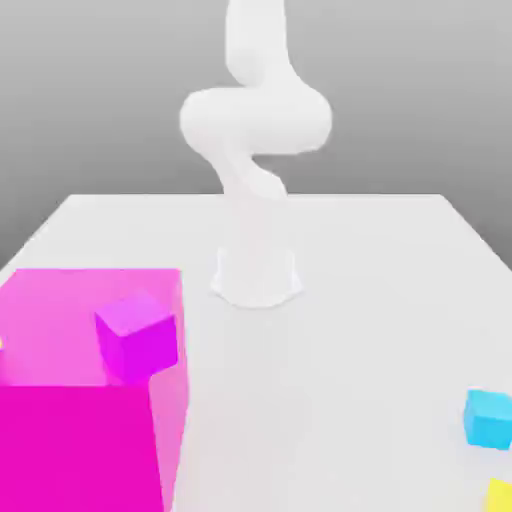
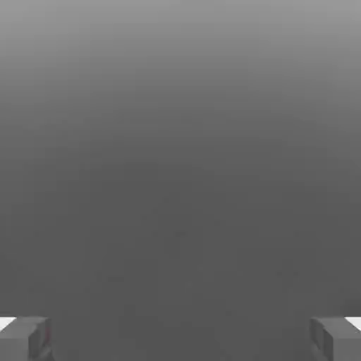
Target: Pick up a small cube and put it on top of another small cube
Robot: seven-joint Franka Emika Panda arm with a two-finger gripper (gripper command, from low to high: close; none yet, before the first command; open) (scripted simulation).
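The small cube [image 1: 490,417], bright cyan-blue, rests on the white table [image 1: 350,400] near the exterior view's right edge. A small purple-magenta cube [image 1: 138,335] sits on top of a big magenta block [image 1: 85,400] at the exterior view's left. In the hand view my gripper [image 2: 180,342] is open, its grey fingertips [image 2: 25,338] far apart with nothing between them, facing a plain grey background. The white arm [image 1: 255,120] rises from its base [image 1: 256,275] at the back middle of the table and bends upward.
A yellow block [image 1: 500,495] pokes in at the exterior view's lower right corner, just in front of the cyan cube. The big magenta block takes up the table's front left.
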